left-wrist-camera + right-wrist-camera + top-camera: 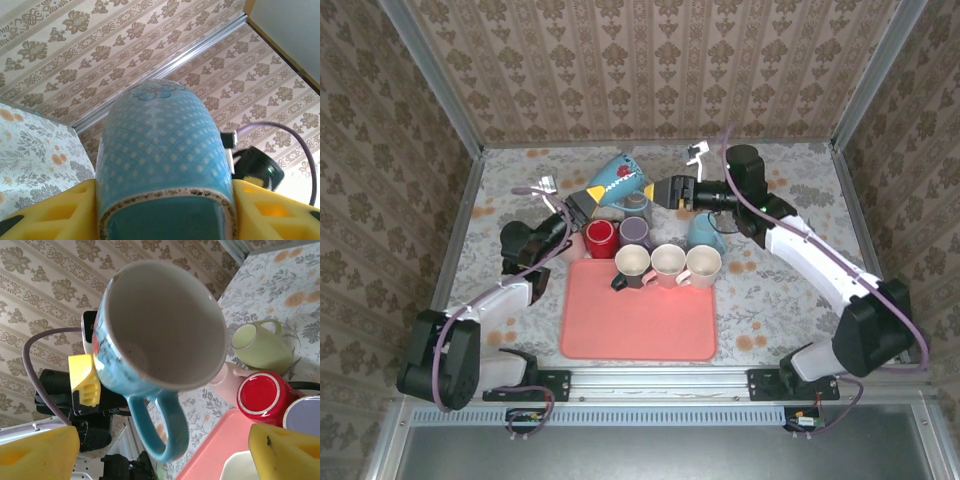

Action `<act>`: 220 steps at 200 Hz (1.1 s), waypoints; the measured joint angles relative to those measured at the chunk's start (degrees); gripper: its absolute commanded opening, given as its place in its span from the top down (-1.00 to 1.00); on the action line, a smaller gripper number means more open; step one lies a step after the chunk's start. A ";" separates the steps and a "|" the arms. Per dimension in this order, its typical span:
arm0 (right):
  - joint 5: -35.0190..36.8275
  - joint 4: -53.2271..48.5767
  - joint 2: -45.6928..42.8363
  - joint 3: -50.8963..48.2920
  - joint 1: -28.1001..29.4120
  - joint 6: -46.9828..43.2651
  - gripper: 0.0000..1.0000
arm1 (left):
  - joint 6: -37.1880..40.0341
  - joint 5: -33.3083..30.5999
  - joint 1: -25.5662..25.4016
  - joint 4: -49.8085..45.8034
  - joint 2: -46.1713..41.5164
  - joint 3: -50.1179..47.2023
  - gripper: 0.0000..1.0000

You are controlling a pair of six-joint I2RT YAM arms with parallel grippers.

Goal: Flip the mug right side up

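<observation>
**Yellow fingers (pixel 50 215) of left claw (pixel 592 200) clamp blue mug (pixel 618 180)**

Held by its base above the desk's (pixel 780 290) far side, the mug lies sideways, mouth facing right. The right claw (pixel 670 190), spread wide and empty, hangs just beyond the rim.

My blue dotted mug (pixel 620 180) (white inside) lies sideways in the air, clamped in my left claw (pixel 583 205).

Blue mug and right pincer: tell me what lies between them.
Nothing; in the right wrist view, open air separates the blue mug, held by the left pincer, from the right pincer.
</observation>
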 measured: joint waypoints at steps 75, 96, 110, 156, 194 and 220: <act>-10.91 6.84 5.99 0.98 0.31 3.63 -0.44 | -0.33 0.87 -0.02 0.04 0.24 0.35 0.58; -11.34 8.61 6.29 0.98 0.81 4.63 -0.25 | -0.52 0.98 -0.26 0.07 0.66 0.85 0.59; -11.41 9.70 6.67 0.98 1.09 5.29 -0.07 | -0.57 1.03 -0.59 0.07 0.74 1.01 0.60; -11.10 12.20 7.87 0.87 1.51 7.69 0.76 | -1.25 0.76 -1.07 0.90 0.74 1.07 0.65; -11.47 12.98 7.76 0.72 1.53 7.76 1.00 | -2.03 0.35 -1.01 1.51 0.74 1.07 -0.09; -10.34 11.69 6.34 -0.39 1.79 7.43 1.00 | -1.27 0.35 -1.14 1.25 0.07 0.15 -0.79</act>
